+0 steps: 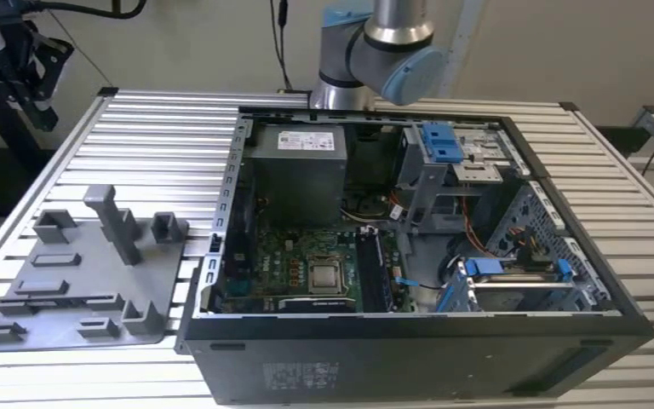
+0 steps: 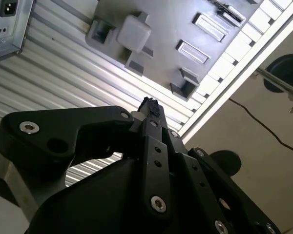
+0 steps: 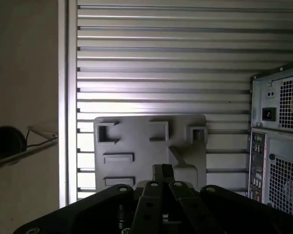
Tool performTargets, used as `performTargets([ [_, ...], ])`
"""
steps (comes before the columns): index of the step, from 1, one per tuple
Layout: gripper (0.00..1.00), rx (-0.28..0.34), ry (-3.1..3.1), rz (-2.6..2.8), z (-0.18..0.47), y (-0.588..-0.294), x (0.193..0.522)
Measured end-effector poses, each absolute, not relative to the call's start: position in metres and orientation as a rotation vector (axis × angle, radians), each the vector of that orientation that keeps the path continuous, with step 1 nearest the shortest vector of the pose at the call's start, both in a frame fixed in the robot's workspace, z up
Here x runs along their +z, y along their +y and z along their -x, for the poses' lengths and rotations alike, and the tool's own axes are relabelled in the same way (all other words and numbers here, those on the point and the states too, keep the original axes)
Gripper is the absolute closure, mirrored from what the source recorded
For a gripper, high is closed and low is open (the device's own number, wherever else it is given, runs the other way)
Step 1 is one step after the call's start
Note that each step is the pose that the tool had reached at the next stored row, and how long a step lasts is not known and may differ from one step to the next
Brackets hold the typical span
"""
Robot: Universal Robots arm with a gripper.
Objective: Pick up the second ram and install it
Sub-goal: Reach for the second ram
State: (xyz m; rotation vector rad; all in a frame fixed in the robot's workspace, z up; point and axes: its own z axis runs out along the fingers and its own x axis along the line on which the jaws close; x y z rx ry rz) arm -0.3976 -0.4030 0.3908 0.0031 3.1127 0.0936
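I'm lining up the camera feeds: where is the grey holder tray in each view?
Exterior view: tray on the slatted table, at the exterior view's left of the computer case.
First wrist view: tray just beyond the gripper, computer case beside it.
Second wrist view: tray past the gripper, computer case to one side.
Shared landmark: the computer case.

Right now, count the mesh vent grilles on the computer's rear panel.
2 in the first wrist view: one grille beside the power socket, a second grille beside the column of ports. The panel runs out of frame, so more may be hidden.
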Motion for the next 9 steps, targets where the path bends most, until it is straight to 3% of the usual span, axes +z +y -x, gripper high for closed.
performTargets([
  [9, 0.89, 0.094, 3.113, 0.019, 0.41, -0.403, 0.391],
])
